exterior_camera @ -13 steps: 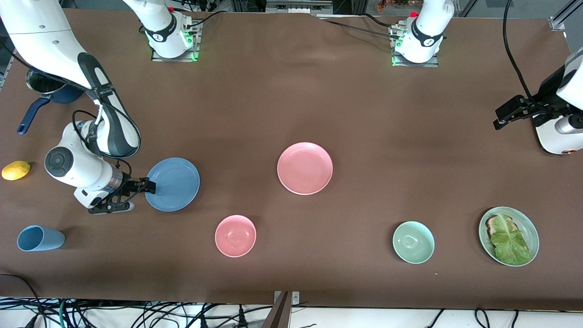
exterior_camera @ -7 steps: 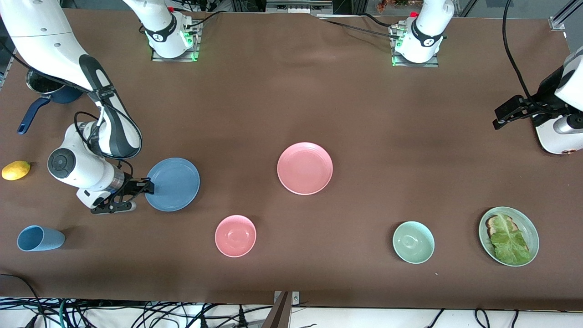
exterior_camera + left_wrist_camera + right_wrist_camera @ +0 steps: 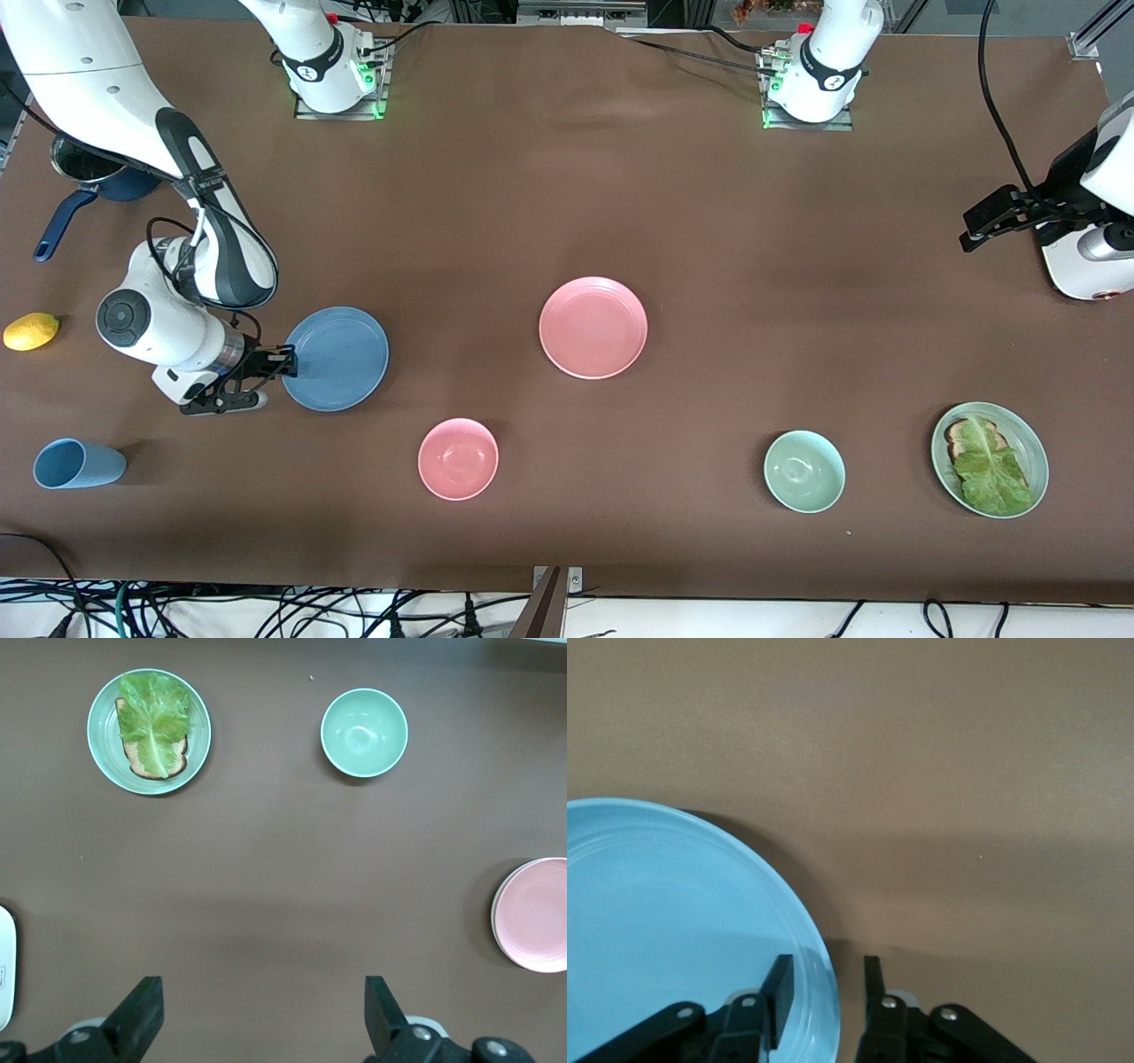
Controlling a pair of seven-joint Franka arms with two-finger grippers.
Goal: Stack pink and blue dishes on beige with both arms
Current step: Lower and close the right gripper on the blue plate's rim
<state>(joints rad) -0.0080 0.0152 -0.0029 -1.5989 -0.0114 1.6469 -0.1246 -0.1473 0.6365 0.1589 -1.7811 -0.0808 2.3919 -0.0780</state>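
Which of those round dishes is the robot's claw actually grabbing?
The blue plate, toward the right arm's end of the table. The right gripper straddles its rim; the pink plate, bowls and green plate lie untouched.

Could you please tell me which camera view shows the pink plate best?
The front view: the whole pink plate lies unobstructed at the table's middle. The left wrist view cuts it off at the picture's edge; the right wrist view misses it.

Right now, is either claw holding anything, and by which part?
The right claw straddles the blue plate's rim, one finger above and one outside it; a firm grip cannot be told. The left claw is open, holding nothing.
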